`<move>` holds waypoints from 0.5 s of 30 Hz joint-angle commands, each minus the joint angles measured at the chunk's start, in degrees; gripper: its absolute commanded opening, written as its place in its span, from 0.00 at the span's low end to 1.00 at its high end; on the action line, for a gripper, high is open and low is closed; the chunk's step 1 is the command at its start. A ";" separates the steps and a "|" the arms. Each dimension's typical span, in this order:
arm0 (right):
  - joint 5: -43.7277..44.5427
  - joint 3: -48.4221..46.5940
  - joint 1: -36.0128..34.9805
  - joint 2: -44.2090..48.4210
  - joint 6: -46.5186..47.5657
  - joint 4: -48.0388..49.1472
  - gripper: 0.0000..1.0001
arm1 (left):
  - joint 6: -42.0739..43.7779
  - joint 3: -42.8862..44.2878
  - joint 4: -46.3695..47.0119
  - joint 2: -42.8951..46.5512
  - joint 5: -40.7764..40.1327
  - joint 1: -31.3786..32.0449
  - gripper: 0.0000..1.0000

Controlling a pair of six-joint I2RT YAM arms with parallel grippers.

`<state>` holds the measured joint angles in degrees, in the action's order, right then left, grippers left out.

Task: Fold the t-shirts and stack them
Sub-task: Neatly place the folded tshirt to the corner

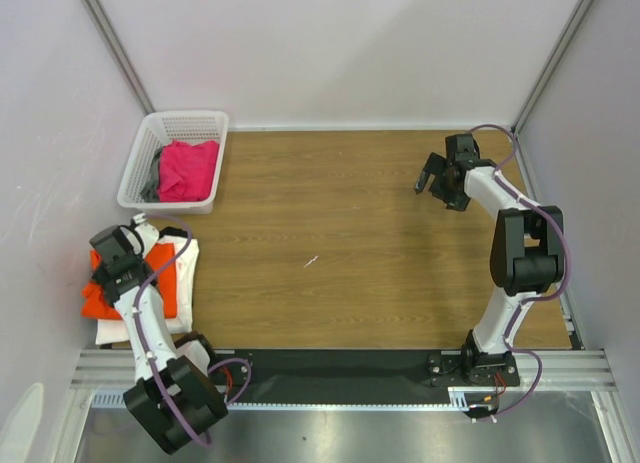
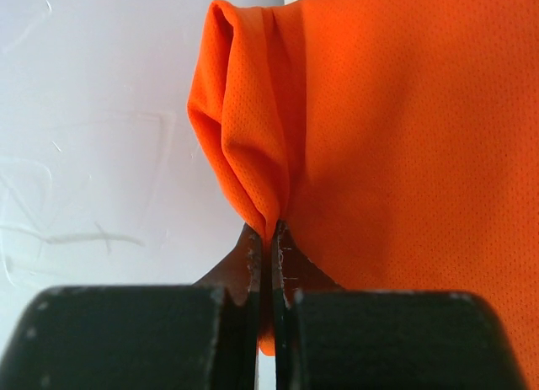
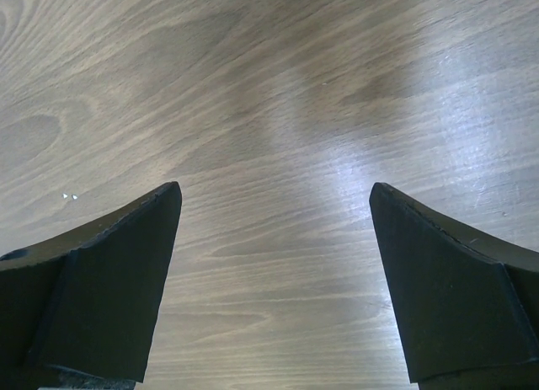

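At the table's (image 1: pixel 350 233) left edge, the left gripper (image 2: pixel 268 238), clamped on the orange t-shirt (image 2: pixel 404 137), seems mid-stacking, needing a flat release next; the right gripper (image 3: pixel 274 188) gapes empty.

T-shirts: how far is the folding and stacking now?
Done: a white shirt lies at the left and looks folded. In hand: the left gripper is shut on the orange shirt over it. Left: the pink shirt is in the basket; the right gripper hangs open, empty.

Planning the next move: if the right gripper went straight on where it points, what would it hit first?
Probably the wooden table; the open right gripper frames only wood grain, though its height above is unclear.
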<state>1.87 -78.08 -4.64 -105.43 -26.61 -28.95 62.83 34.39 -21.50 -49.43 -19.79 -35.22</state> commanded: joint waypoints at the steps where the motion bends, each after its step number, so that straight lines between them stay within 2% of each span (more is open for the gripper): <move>1: 2.35 -2.25 -1.15 -0.57 -1.42 -0.32 1.00 | 3.44 0.06 5.50 -1.19 2.21 -0.81 0.00; 5: 3.05 -1.90 -2.03 -0.22 -2.04 -0.41 1.00 | 3.97 -0.11 8.14 -2.42 4.92 -0.81 0.00; 11: 3.84 -1.46 -2.30 0.40 -2.39 -0.76 1.00 | 2.30 -1.43 5.60 -0.94 6.08 0.15 0.03; 13: 3.84 -1.54 -2.39 0.40 -2.22 -0.67 1.00 | 1.25 -2.39 4.19 0.55 6.78 0.33 0.13; 14: 3.58 -1.72 -2.47 0.05 -2.22 -0.58 1.00 | 0.81 -2.66 3.22 1.26 6.87 0.33 0.34; 15: 3.32 -1.89 -2.39 0.05 -2.04 -0.58 1.00 | 0.46 -2.84 2.95 2.66 6.87 0.42 0.46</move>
<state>4.10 -78.13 -6.81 -105.45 -28.08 -29.52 64.69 32.42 -17.65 -50.13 -15.42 -35.11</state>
